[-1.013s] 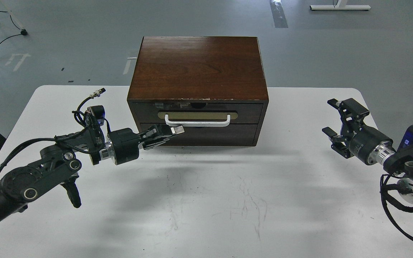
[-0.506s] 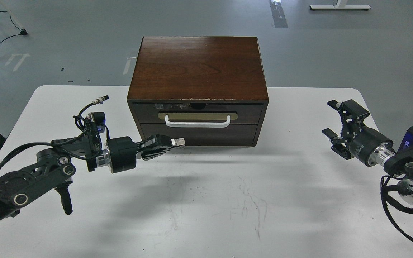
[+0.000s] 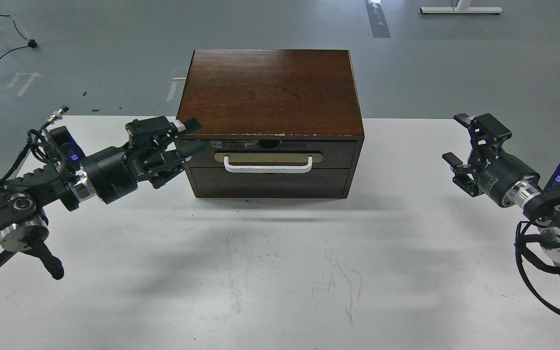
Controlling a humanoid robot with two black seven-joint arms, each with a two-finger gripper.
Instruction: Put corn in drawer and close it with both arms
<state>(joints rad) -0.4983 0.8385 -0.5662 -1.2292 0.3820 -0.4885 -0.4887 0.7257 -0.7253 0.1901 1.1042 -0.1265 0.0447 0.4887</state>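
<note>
The dark brown drawer (image 3: 270, 151), with its white bar handle (image 3: 268, 168) on a beige plate, sits closed in the wooden cabinet (image 3: 270, 92). The corn is not in view. My left gripper (image 3: 193, 135) is open, its fingers spread at the cabinet's front left corner, level with the drawer's left end. I cannot tell whether it touches the wood. My right gripper (image 3: 456, 138) is open and empty, held over the table well to the right of the cabinet.
A plain handleless panel (image 3: 270, 182) lies below the drawer. The cabinet stands at the back middle of the white table (image 3: 280, 272). A grey floor with cables and furniture legs lies beyond.
My left gripper has left the spot under the handle, swung up and left to the cabinet's corner, and opened. My right gripper has risen a little and drifted right.
</note>
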